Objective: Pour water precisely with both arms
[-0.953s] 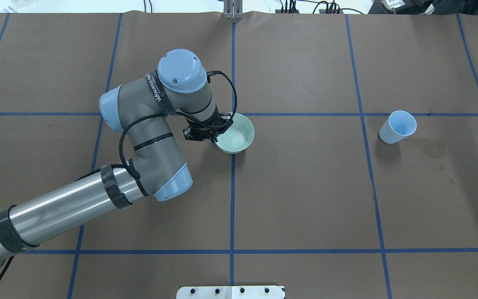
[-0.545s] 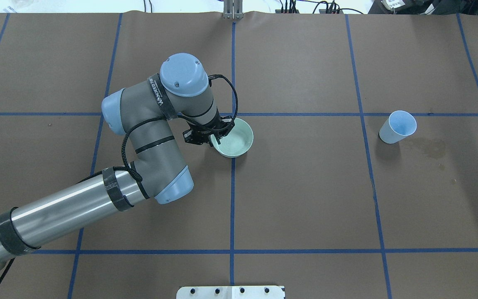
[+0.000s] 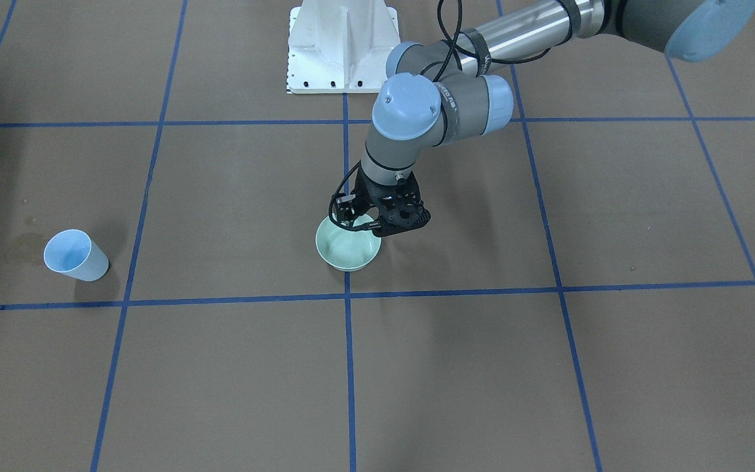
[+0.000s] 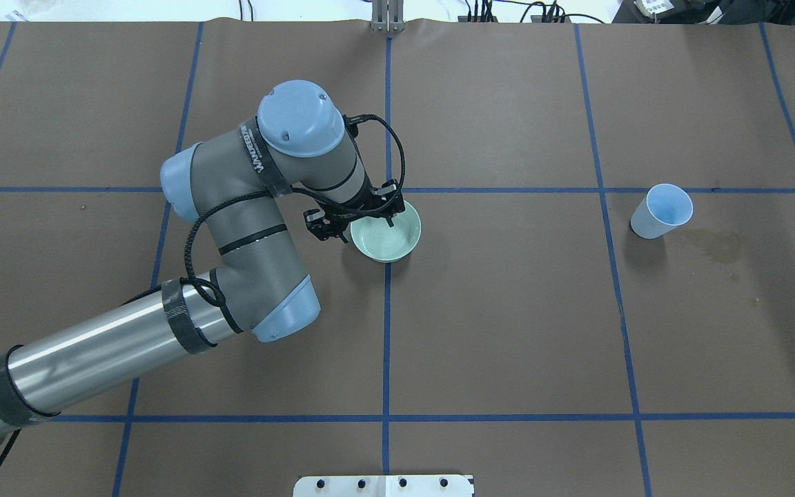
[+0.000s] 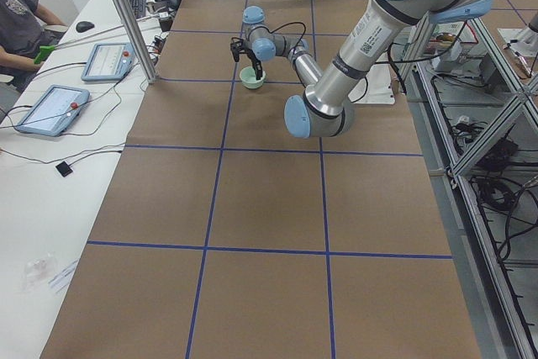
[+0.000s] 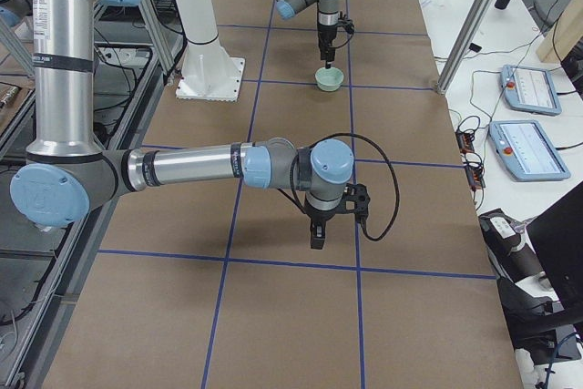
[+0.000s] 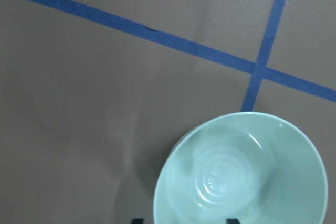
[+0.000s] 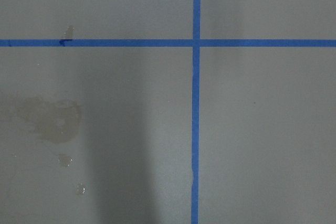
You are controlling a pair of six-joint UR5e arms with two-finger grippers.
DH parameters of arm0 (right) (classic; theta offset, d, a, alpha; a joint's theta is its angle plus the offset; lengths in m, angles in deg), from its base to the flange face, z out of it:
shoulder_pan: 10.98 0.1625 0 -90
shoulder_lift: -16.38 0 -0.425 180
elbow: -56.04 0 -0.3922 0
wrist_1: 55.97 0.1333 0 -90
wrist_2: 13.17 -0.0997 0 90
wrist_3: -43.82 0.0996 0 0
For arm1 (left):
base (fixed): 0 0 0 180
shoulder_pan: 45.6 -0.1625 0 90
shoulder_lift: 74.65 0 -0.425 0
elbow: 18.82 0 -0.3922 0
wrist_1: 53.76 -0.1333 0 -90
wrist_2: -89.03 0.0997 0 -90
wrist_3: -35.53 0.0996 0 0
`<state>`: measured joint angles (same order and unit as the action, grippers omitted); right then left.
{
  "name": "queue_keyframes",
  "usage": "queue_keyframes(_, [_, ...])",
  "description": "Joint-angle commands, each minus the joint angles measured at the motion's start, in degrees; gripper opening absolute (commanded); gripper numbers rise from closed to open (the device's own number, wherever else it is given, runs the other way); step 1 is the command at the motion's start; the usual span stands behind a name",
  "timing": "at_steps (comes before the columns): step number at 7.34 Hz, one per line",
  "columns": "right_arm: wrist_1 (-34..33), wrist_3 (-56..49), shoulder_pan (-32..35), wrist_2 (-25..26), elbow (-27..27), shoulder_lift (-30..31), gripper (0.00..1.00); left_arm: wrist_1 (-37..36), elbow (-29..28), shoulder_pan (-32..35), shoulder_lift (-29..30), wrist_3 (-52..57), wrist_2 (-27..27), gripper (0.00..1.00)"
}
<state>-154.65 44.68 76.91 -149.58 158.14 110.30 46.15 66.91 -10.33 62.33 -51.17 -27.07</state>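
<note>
Spread wide at the left claw (image 4: 359,222), gripping nothing, poised just above the rim of the one mint-green bowl (image 4: 409,241). Inside that bowl, the water (image 7: 220,182), ringed with ripples. Cannot tell wide or narrow for the right claw (image 6: 318,236), above the desk (image 4: 508,331), well apart. Two claws, one pale blue cup (image 4: 660,212) beside a damp stain (image 4: 711,245).

The left arm (image 4: 252,228) stretches in from 8 o'clock across the brown table (image 4: 508,331). The left gripper (image 4: 356,224) hangs over the 10 o'clock rim of a pale green bowl (image 4: 387,240) near centre. At 3 o'clock stands a light-blue cup (image 4: 660,212), with a damp stain (image 4: 711,245) just beside it at its 4 o'clock.
</note>
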Motion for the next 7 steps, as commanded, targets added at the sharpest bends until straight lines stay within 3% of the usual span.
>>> queue_keyframes(1, [0.07, -0.07, 0.0, -0.26, 2.11, -0.4, 1.0, -8.55, 16.48, 5.74, -8.86, 1.42, -3.25, 0.99])
queue_keyframes(2, [0.16, 0.1, 0.0, -1.48, 2.83, -0.4, 1.0, -8.68, 25.96, 7.51, -20.06, 11.88, -3.26, 0.99])
queue_keyframes(3, [4.25, -0.07, -0.52, -4.27, 3.27, 0.29, 1.0, -8.51, 30.93, 9.62, -30.01, 25.21, -3.26, 1.0])
queue_keyframes(5, [26.15, 2.2, -7.07, -6.68, 3.8, 5.81, 1.0, -8.42, 31.16, 12.71, -34.4, 29.39, -3.17, 1.0])
queue_keyframes(6, [34.7, 11.0, -12.86, -6.15, 3.45, 5.14, 1.0, -8.33, 30.81, 12.63, -34.33, 28.87, -2.91, 1.0])
queue_keyframes(7, [45.75, 16.92, -18.4, -2.32, 2.49, 3.74, 1.0, -8.33, 30.63, 12.54, -34.15, 28.78, -2.91, 1.0])
